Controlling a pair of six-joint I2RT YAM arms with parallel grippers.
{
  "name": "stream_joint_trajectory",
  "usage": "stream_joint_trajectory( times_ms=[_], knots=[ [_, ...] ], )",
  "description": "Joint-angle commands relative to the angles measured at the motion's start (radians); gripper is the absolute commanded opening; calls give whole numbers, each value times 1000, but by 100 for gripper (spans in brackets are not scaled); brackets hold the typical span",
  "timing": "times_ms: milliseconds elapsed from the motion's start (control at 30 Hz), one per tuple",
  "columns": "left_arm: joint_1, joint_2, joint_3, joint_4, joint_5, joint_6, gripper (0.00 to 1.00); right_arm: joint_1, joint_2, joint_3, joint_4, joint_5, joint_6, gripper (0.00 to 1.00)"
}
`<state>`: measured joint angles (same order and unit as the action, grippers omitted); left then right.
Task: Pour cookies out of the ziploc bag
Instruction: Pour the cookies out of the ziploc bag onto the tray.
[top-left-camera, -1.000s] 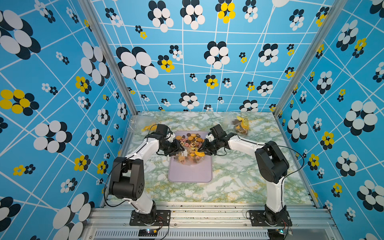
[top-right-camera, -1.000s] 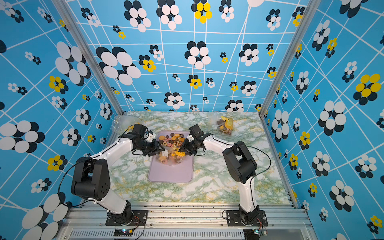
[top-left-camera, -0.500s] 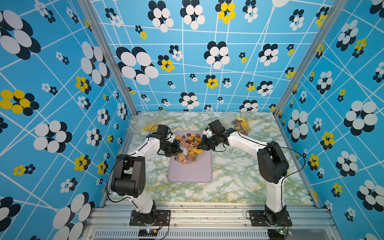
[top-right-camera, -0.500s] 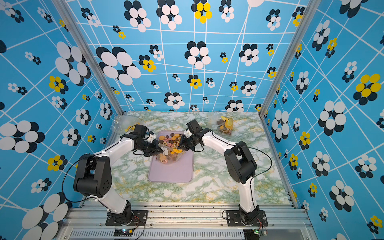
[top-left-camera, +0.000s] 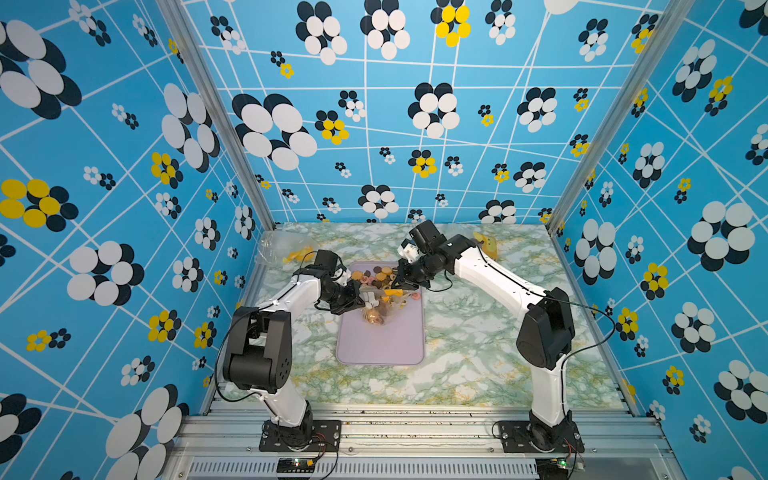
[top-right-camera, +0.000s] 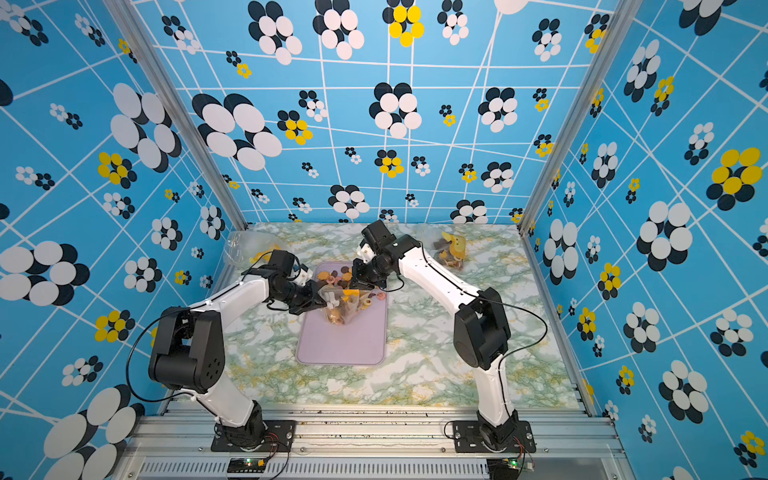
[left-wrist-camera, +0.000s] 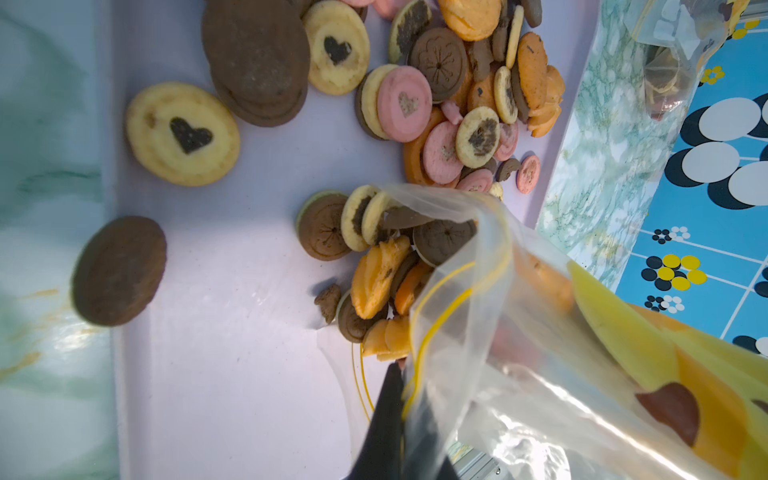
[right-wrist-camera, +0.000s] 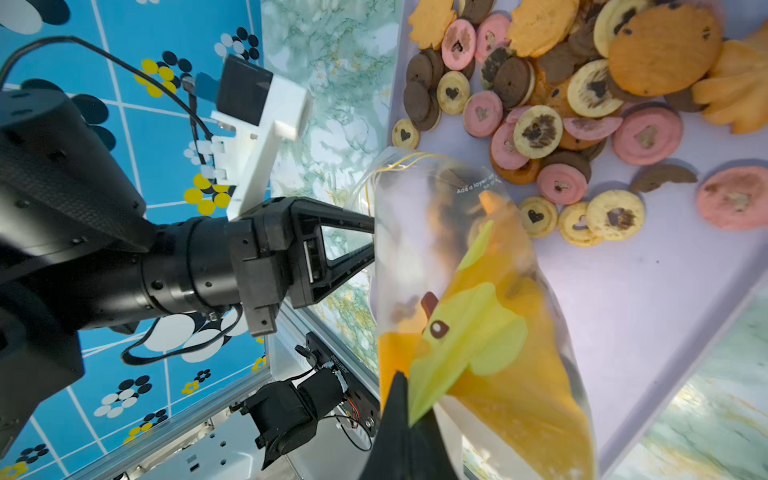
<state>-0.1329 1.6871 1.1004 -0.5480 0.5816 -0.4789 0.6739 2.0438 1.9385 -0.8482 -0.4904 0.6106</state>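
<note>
Both grippers are clamped tight on the ziploc bag (top-left-camera: 380, 309) held over the lilac tray (top-left-camera: 380, 347). The left gripper (top-left-camera: 365, 300) pinches its side and the right gripper (top-left-camera: 400, 286) a printed corner (plastic squeezed between closed tips). Most cookies (top-left-camera: 376, 276) lie heaped at the tray's far end, with some at the bag's mouth.

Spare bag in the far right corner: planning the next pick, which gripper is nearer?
Right. The right gripper is over the tray, toward the spare bag; the left gripper is across it, farther away.
</note>
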Motion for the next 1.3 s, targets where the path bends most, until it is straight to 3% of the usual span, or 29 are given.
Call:
stream_joint_trajectory(
  times_ms=[0, 433, 1267],
  knots=[
    [-7, 24, -13, 18, 7, 3, 1, 26, 24, 114, -150, 45, -72, 0],
    [-13, 40, -23, 5, -1, -9, 0, 34, 52, 177, -250, 97, -113, 0],
    [-17, -20, -140, 82, -27, -48, 1, 64, 179, 500, -558, 205, -227, 0]
  ],
)
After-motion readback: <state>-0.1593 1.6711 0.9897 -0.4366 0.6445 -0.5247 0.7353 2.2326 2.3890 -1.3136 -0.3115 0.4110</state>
